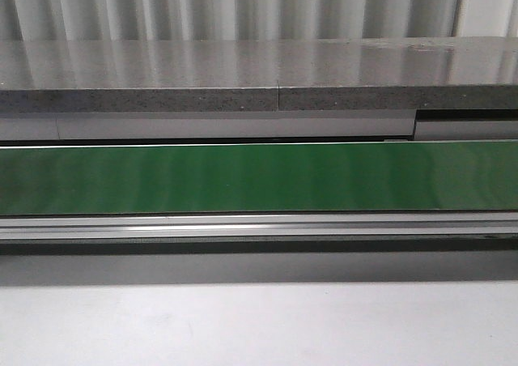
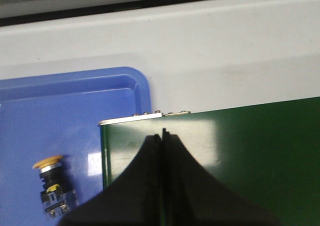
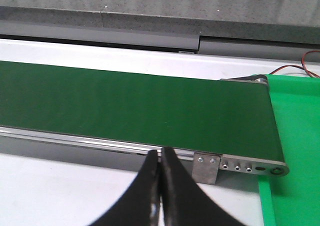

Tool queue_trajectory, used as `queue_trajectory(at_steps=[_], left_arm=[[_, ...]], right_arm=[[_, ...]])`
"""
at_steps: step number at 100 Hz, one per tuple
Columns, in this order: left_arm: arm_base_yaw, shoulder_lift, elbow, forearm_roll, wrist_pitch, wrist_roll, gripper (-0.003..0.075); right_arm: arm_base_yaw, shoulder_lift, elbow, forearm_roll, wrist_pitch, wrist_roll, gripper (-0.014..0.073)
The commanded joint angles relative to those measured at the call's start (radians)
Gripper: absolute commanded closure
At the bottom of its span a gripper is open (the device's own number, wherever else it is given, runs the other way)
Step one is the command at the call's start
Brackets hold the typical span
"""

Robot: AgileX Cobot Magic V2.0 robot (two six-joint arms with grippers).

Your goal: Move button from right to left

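Seeing both sets of jaws pressed together and empty, left gripper [image 2: 161, 132] over the belt [image 2: 240, 146] end, right gripper [image 3: 160, 151] by its other end, I judge a miscount risk since one button [image 2: 52, 186] lies in the blue tray [image 2: 75, 101] and none shows rightward.

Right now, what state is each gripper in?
Left gripper: closed, holding nothing.
Right gripper: closed, holding nothing.
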State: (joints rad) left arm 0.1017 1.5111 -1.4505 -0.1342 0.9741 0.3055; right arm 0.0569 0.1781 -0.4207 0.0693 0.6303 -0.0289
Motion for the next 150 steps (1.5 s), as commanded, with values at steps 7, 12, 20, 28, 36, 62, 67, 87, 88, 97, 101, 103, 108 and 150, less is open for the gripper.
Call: queue_trajectory(at_steps=[7, 12, 20, 28, 36, 62, 67, 87, 88, 97, 101, 103, 108, 150], left_arm=[[-0.045, -0.145, 0.087, -0.03, -0.147, -0.003, 0.074], [-0.056, -0.187, 0.13, -0.038, -0.179, -0.003, 0.074], [-0.073, -0.246, 0.206, -0.04, -0.22, -0.003, 0.074], [-0.083, -0.312, 0.283, -0.045, -0.272, 0.0, 0.074], [-0.086, -0.39, 0.361, -0.065, -0.329, 0.0, 0.074], [-0.088, -0.66, 0.595, -0.07, -0.423, 0.0, 0.074], [-0.088, -0.712, 0.634, -0.07, -0.44, 0.0, 0.074], [-0.088, -0.921, 0.758, -0.07, -0.469, 0.0, 0.074], [-0.088, -0.927, 0.764, -0.07, -0.469, 0.0, 0.074], [-0.088, -0.993, 0.796, -0.07, -0.443, 0.0, 0.074], [-0.088, -1.013, 0.809, -0.07, -0.44, 0.0, 0.074], [-0.088, -1.02, 0.814, -0.07, -0.438, 0.0, 0.074], [-0.088, -1.046, 0.831, -0.07, -0.438, 0.0, 0.074], [-0.088, -1.176, 0.941, -0.115, -0.48, 0.0, 0.074]], right_arm=[[0.001, 0.012, -0.025, 0.003, -0.081, -0.01, 0.066], [0.001, 0.012, -0.025, 0.003, -0.081, -0.01, 0.066], [0.001, 0.012, -0.025, 0.003, -0.081, -0.01, 0.066], [0.001, 0.012, -0.025, 0.003, -0.081, -0.01, 0.066], [0.001, 0.012, -0.025, 0.003, -0.081, -0.01, 0.066], [0.001, 0.012, -0.025, 0.003, -0.081, -0.01, 0.066], [0.001, 0.012, -0.025, 0.003, -0.081, -0.01, 0.066], [0.001, 0.012, -0.025, 0.003, -0.081, -0.01, 0.066], [0.001, 0.012, -0.025, 0.003, -0.081, -0.01, 0.066], [0.001, 0.012, -0.025, 0.003, -0.081, -0.01, 0.066], [0.001, 0.012, -0.025, 0.003, -0.081, -0.01, 0.066], [0.001, 0.012, -0.025, 0.003, -0.081, -0.01, 0.066], [0.001, 0.012, -0.025, 0.003, -0.081, -0.01, 0.066], [0.001, 0.012, -0.025, 0.003, -0.081, -0.01, 0.066]])
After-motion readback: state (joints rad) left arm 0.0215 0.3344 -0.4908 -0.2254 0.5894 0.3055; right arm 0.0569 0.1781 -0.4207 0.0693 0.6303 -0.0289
